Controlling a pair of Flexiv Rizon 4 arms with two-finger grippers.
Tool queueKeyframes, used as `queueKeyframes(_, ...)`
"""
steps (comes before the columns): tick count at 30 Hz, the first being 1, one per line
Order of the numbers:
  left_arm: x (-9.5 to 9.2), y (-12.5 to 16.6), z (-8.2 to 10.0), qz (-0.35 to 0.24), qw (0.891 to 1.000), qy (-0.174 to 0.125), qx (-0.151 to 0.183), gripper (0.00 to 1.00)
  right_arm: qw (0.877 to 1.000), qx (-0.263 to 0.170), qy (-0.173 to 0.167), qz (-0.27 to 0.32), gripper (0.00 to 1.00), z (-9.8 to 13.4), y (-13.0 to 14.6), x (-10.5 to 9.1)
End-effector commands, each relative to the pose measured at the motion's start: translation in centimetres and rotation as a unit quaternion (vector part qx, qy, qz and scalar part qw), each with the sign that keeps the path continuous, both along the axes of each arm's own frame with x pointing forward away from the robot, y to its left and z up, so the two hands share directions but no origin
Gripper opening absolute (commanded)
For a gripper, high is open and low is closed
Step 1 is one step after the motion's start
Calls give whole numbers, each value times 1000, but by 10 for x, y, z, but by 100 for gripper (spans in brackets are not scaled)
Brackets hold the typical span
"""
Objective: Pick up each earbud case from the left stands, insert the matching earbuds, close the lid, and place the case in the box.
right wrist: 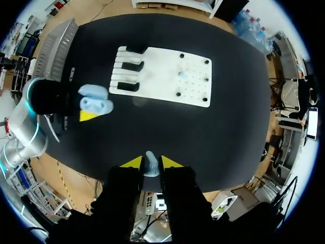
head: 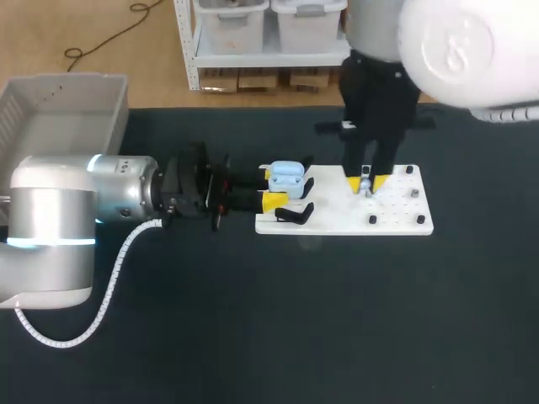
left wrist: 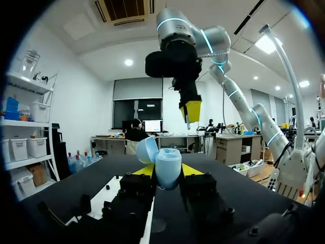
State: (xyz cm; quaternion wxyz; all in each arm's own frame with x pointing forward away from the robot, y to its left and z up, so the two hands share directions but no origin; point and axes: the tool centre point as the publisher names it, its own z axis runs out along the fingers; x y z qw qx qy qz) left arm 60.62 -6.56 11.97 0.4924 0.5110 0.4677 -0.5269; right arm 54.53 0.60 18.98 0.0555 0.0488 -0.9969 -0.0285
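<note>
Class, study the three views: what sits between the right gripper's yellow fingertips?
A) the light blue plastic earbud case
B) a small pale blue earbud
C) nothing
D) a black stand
B: the right wrist view shows a small pale blue earbud pinched between the right gripper tips; the open light blue case is in the left gripper.

The box (head: 72, 84) runs off the head view's edge; the left gripper (left wrist: 168, 171) hides the earbud case's (left wrist: 168, 161) base — the earbud's lower end sticks out past the right gripper's (right wrist: 151, 163) fingers
</note>
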Motion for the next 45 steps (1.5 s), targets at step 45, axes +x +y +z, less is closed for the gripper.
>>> queueKeyframes(45, -6, -4, -4, -4, 1000, -1, 5, 0, 980, -166, 21, -111, 0, -3, 66, 32)
